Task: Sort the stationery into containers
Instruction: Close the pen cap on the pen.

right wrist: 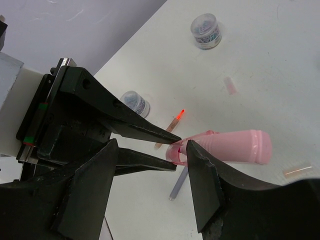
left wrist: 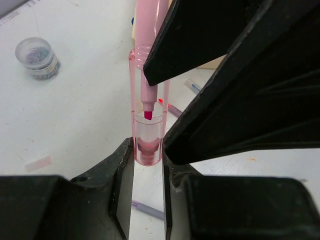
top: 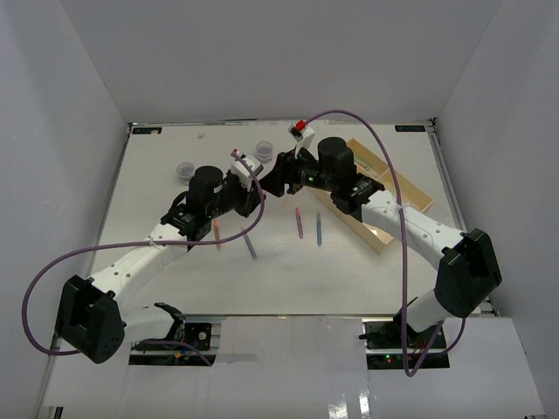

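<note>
My left gripper is shut on a clear pink cap, held above the table. A pink highlighter has its tip inside that cap. In the right wrist view the highlighter sticks out past my right gripper's far fingertip. Those jaws stand wide apart with nothing between them. In the top view both grippers meet over mid-table, left and right. The beige tray lies partly under the right arm. A pink pen, a blue pen and a purple pen lie loose.
Two small grey tubs stand at the back left. A short pink piece lies near the left arm. White walls enclose the table on three sides. Purple cables loop over both arms.
</note>
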Controlling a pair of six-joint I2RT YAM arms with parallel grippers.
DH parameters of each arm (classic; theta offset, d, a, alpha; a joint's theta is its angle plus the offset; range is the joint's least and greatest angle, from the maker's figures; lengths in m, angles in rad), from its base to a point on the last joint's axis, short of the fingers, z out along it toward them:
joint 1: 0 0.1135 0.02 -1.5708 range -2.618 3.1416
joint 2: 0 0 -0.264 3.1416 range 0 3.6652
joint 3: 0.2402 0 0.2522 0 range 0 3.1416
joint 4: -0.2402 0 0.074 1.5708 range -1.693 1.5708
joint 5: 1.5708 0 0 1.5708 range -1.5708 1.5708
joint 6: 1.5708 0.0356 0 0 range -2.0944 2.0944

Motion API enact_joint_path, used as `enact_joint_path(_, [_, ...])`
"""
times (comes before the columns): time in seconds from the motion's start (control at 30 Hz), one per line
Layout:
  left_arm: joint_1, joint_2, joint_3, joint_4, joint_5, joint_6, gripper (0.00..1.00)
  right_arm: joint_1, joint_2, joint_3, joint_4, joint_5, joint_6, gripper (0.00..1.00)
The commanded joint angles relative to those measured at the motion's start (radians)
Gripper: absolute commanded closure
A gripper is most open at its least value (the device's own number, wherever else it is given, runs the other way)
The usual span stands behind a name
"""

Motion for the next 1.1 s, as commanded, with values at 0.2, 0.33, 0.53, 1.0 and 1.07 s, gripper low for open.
enact_joint_path(0.2, [-0.007, -0.039, -0.027, 0.082, 0.028, -0.013, 0.88, 0.022, -0.033, 0.042, -0.011, 0.046, -0.040, 0.37])
enact_joint_path(0.33, [-0.007, -0.042, -0.044, 0.109, 0.030, -0.022, 0.88, 0.027, -0.039, 0.040, -0.017, 0.054, -0.048, 0.37])
enact_joint_path(0.53, [-0.013, -0.039, -0.070, 0.169, 0.041, -0.038, 0.88, 0.042, -0.048, 0.050, -0.037, 0.077, -0.063, 0.37])
enact_joint_path(1.0, [-0.016, -0.072, -0.176, 0.384, 0.038, -0.068, 0.88, 0.071, -0.113, 0.057, -0.103, 0.120, -0.092, 0.37])
enact_joint_path(1.07, [-0.016, -0.076, -0.188, 0.416, 0.033, -0.074, 0.88, 0.071, -0.134, 0.057, -0.121, 0.126, -0.097, 0.36])
